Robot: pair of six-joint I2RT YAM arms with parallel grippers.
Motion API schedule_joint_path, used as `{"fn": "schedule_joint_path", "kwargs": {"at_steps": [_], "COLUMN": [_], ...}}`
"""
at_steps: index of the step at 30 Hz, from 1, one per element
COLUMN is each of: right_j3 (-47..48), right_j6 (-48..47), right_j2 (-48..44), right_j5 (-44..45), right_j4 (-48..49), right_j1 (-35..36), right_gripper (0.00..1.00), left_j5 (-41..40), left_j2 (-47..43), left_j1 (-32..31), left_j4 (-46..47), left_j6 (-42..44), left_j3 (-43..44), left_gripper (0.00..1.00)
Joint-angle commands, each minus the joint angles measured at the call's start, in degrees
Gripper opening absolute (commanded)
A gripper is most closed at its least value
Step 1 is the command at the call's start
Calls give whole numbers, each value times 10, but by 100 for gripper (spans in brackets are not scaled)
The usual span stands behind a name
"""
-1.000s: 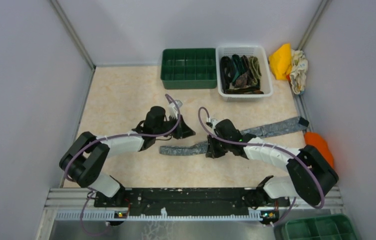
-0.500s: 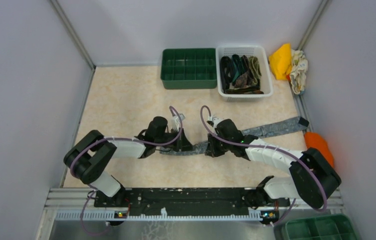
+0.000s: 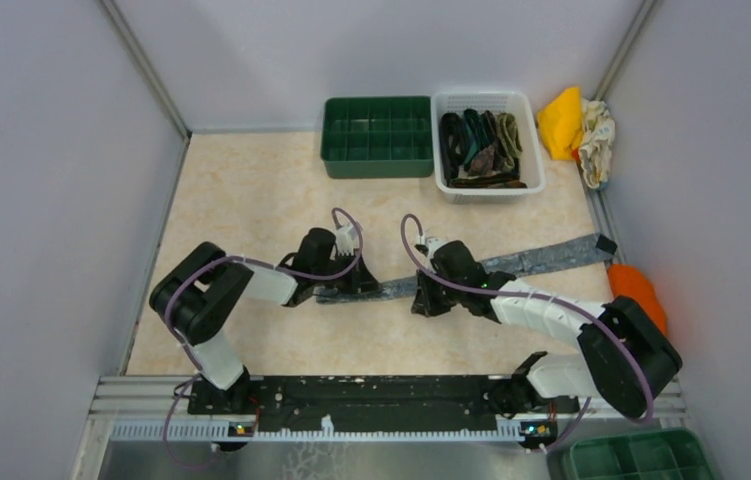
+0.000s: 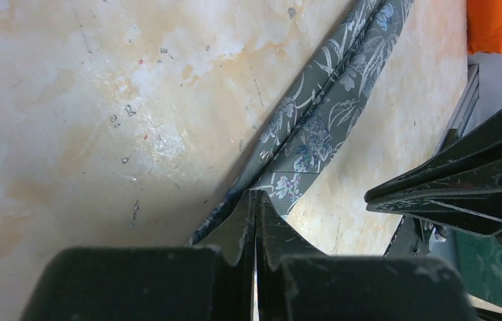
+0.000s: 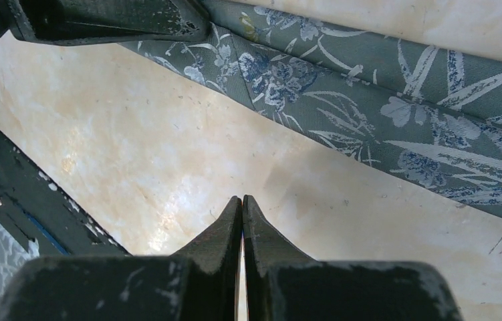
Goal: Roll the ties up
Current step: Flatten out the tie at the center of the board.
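Pointing left gripper [image 4: 256, 198]: my jaws closed, tips at grey tie [image 4: 321, 127] left end.
Right gripper [image 5: 242, 200]: my jaws closed, empty, just near of the tie.

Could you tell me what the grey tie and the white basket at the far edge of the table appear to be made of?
Grey tie: woven fabric, perhaps silk or polyester, faintly lustrous; fine diagonal ribs and a woven leaf-and-flower pattern show in the right wrist view. White basket: likely moulded plastic, smooth; uniform white with a thin rounded rim.

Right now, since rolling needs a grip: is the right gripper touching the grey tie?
Apart. The right wrist view shows the shut right gripper, its tips over bare table, which shows between them and the grey tie.
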Motion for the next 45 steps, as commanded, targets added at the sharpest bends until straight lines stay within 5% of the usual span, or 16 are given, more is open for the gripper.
{"fn": "schedule_joint_path", "kwargs": {"at_steps": [1, 5, 12, 27, 35, 45], "right_j3": [-6, -7, -2, 56, 89, 52], "right_j6": [-4, -3, -2, -49, -64, 11], "right_j2": [5, 27, 70, 137, 164, 92], "right_j5": [15, 10, 15, 109, 148, 180], "right_j4": [21, 40, 77, 87, 14, -84], "right_j1": [1, 0, 1, 0, 0, -23], "right_gripper": [0, 0, 0, 0, 0, 0], "left_j5": [24, 49, -44, 83, 75, 88], "left_j2": [9, -21, 4, 118, 128, 190], "left_j1": [4, 5, 24, 32, 23, -36], "left_j4": [-13, -24, -94, 104, 110, 85], "left_j6": [-6, -21, -4, -64, -63, -78], "left_j3": [8, 31, 116, 4, -22, 81], "left_gripper": [0, 0, 0, 0, 0, 0]}}
